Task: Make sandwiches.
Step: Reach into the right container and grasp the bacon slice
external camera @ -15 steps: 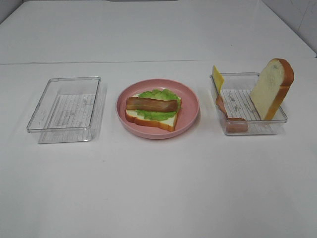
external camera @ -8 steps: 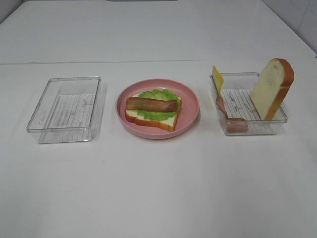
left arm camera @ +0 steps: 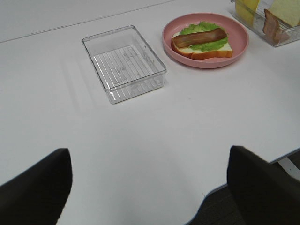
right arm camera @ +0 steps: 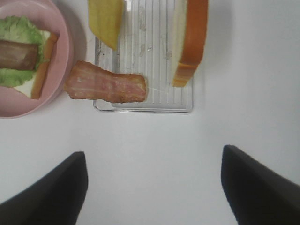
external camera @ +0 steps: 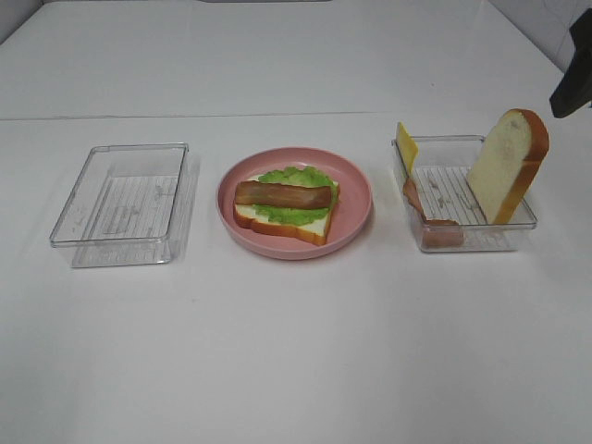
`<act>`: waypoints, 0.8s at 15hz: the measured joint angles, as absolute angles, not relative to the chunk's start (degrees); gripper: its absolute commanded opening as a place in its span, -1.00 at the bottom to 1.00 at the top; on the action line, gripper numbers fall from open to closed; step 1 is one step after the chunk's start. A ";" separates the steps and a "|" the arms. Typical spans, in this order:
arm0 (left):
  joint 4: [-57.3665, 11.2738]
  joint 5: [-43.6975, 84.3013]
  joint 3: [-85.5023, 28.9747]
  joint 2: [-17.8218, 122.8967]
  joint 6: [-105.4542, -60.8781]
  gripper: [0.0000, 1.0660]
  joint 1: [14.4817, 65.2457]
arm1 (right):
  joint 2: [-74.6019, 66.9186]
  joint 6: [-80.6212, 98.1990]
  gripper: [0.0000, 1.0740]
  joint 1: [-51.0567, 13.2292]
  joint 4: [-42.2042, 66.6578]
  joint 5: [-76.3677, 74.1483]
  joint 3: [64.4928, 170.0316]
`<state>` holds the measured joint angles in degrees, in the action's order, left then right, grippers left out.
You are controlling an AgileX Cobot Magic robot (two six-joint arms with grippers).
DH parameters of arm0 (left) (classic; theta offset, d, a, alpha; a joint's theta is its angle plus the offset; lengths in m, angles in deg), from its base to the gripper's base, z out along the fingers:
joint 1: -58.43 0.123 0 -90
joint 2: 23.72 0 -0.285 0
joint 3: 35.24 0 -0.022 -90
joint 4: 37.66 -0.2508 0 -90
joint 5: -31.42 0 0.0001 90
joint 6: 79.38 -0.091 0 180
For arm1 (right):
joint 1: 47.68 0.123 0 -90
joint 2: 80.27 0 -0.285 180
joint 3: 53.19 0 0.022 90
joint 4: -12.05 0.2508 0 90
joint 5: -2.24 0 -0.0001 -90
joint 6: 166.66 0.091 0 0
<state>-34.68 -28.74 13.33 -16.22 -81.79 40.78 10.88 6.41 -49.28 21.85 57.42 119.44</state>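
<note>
The open sandwich (external camera: pixel 285 205) lies on the pink plate (external camera: pixel 356 199): one bread slice, green lettuce and a brown bacon strip (external camera: pixel 282 194) on top. The clear tray on the right (external camera: pixel 446 192) holds a yellow cheese slice (external camera: pixel 406 144), a bacon strip (external camera: pixel 435 227) and an upright bread slice (external camera: pixel 507 165). In the right wrist view my right gripper (right arm camera: pixel 152 187) hangs open above the table just in front of that tray (right arm camera: pixel 154 70), with bacon (right arm camera: pixel 105 86), cheese (right arm camera: pixel 105 21) and bread (right arm camera: pixel 190 42) ahead of it. My left gripper (left arm camera: pixel 150 187) is open and empty, well short of the other tray (left arm camera: pixel 124 63).
An empty clear tray (external camera: pixel 120 203) sits left of the plate. A dark part of my right arm (external camera: pixel 575 65) shows at the upper right edge of the exterior view. White tabletop surrounds everything; its front edge shows in the left wrist view.
A dark part of the right arm has come into the exterior view at the upper right edge. The food and trays have not moved.
</note>
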 measured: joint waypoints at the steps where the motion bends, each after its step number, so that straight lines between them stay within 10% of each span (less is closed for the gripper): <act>1: -34.68 -28.74 13.33 -16.22 -81.79 0.59 40.78 | 15.98 5.44 0.35 -45.38 21.45 59.37 124.37; 12: -34.68 -28.74 13.33 -16.22 -81.79 0.59 40.78 | 39.82 7.90 0.35 -36.22 22.43 65.32 142.82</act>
